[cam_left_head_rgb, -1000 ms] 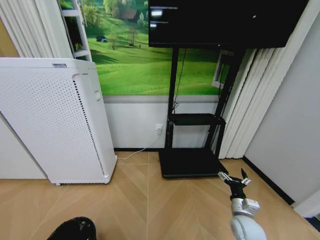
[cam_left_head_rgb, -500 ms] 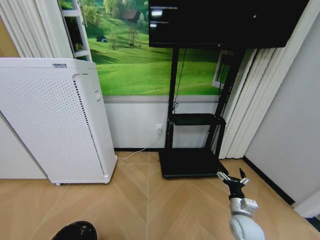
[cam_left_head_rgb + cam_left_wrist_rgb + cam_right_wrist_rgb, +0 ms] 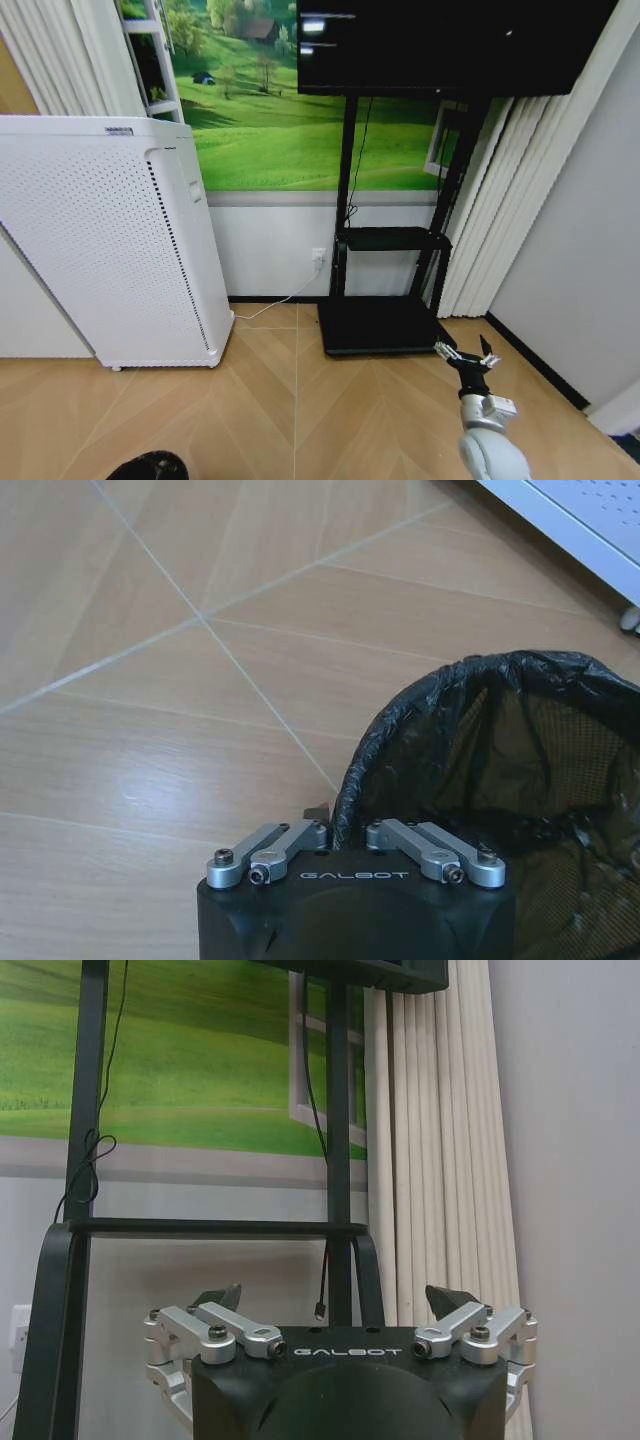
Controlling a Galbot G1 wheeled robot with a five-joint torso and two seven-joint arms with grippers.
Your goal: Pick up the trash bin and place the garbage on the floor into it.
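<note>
Sinking toward the head view's lower edge over the last second, the trash bin sits below the white appliance, its rim clamped in the left gripper; right gripper idles, fingers spread; bin looks secured, garbage uncollected.

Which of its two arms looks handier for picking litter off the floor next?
Probably the right. The right gripper is open and empty, held out over the floor, while the left gripper is shut on the rim of the trash bin.
</note>
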